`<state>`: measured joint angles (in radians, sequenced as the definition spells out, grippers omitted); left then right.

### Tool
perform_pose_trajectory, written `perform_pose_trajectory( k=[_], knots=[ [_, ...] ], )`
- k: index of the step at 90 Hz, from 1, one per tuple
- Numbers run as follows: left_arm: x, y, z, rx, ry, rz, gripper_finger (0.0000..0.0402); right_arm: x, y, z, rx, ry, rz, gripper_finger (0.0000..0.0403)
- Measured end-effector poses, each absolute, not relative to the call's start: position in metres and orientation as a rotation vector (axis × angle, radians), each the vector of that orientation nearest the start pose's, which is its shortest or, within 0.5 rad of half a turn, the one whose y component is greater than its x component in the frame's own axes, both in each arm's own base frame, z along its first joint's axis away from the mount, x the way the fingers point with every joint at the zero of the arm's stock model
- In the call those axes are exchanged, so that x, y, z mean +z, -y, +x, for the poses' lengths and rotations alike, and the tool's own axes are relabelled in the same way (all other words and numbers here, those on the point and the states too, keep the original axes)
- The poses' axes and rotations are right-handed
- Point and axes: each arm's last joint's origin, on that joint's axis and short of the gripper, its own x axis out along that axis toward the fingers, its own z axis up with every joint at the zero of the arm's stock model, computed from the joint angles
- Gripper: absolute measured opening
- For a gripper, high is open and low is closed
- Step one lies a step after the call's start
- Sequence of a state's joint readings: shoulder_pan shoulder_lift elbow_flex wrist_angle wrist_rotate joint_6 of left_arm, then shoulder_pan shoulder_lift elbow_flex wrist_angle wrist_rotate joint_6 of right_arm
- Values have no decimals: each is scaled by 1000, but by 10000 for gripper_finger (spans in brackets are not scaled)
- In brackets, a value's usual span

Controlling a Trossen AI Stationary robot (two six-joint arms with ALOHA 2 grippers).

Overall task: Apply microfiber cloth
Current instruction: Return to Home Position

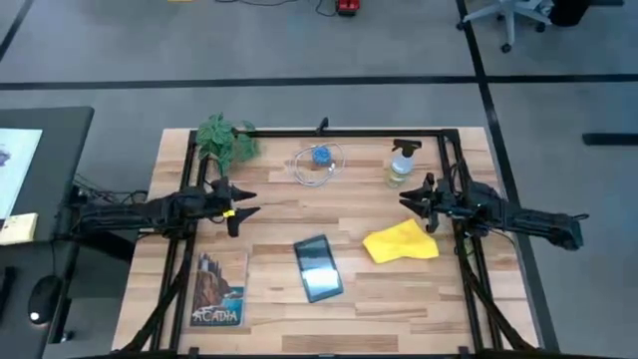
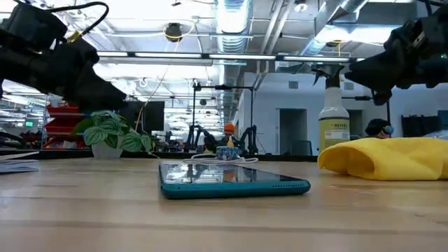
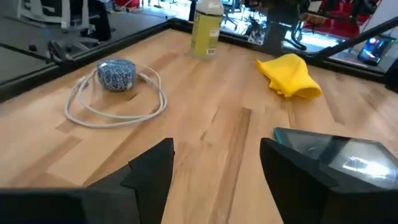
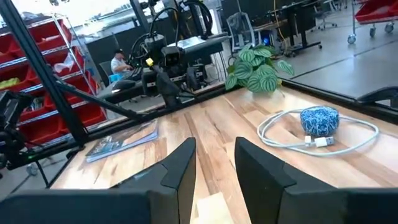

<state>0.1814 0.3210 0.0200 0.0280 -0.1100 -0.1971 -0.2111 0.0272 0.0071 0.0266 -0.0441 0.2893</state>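
Wooden tabletop [image 1: 269, 321], from above, is bearing the crumpled microfiber cloth [image 1: 401, 241] just beside the right gripper [image 1: 414, 204], well apart from the left gripper [image 1: 249, 204]. Left wrist: fingers [image 3: 152, 174] are gaping wide, empty, cloth lying ahead beyond the tablet [image 3: 336, 152]. Right wrist: fingers [image 4: 180, 168] are standing narrowly apart, empty.

Your high camera looks straight down on the whole desk [image 1: 399, 299]; the low camera sits level, close to the tablet [image 2: 234, 183] both share. Wrist cameras apparently face inward.

a robotics lab or workshop: shelved red parts bins [image 4: 25, 62], exposed ceiling ducts [image 2: 231, 17] overhead.
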Motion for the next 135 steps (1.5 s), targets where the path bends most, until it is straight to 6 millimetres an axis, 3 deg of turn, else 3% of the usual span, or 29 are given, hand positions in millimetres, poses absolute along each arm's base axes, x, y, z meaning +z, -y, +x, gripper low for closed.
perform_pose_trajectory(
  k=[22,49,64,135],
  knots=[
    [147,-21,112,304,-238,-207,216,166,19,97,-164,32,287,98],
    [170,-12,96,206,52,-206,217,166,19,97,-164,32,285,98],
    [176,-11,96,200,113,-208,217,166,19,97,-161,32,286,98],
    [169,-9,97,175,49,-206,217,166,19,97,-159,32,287,98]
  ],
)
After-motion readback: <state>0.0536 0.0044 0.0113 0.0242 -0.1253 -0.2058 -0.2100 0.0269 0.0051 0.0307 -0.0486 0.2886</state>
